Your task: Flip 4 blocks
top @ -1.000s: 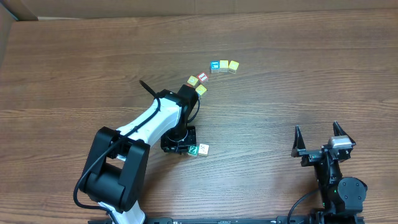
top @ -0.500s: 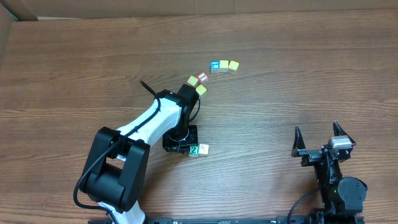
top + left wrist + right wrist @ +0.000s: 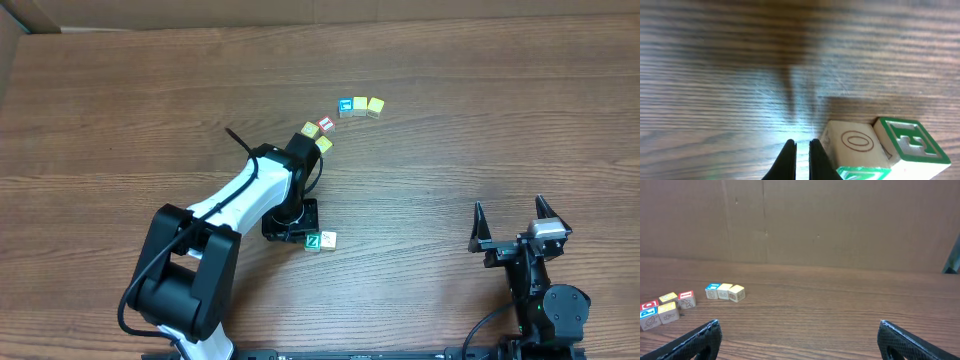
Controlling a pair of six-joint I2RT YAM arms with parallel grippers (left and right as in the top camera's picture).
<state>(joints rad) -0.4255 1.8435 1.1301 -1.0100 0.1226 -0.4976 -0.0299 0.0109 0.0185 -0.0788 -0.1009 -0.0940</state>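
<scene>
Wood grain fills my left wrist view, and low in it the left tool is pinched fully shut with nothing between its tips. The relation I care about is this: the cream block lies just beside those tips, on their right in the wrist view. The green Z block touches it on the far side, so the pair runs in a line away from the tool. Whether the tips touch the near cube I cannot tell. Cubes have no long axis, and I judge a push straight along that line would jam against the neighbour. The left arm is by far the nearer. The right tool stands spread wide and empty, well apart on the counter. The teal-blue block and yellow block sit in a far row.
</scene>
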